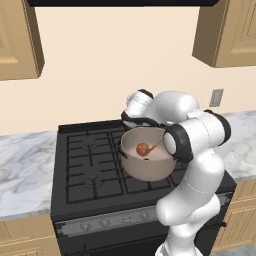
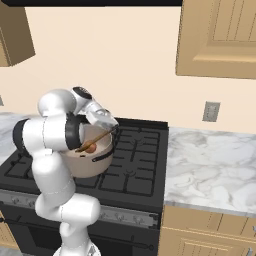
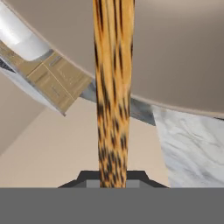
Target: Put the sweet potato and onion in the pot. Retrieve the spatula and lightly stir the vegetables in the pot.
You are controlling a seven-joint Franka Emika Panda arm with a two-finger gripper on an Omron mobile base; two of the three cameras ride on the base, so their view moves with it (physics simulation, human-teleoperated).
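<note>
On the left lies a white and grey marble counter (image 1: 25,170), and beside it stands the black gas stove (image 1: 90,165) with its iron grates. On the stove's right side sits the wide, round, beige-grey metal pot (image 1: 147,167) with a pale inside. In the pot lies the small, round, reddish-orange onion (image 1: 142,149). The sweet potato cannot be made out. The slim, light-brown wooden spatula (image 1: 156,146) also reaches into the pot: its long axis slants, the lower end down by the onion and the handle rising up and to the right over the rim. Seen from the right base camera, the white arm's two-finger gripper (image 2: 111,127) hangs above the pot's right rim, its jaws pressed together on the spatula's upper handle. Further right runs another stretch of marble counter (image 2: 210,165).
</note>
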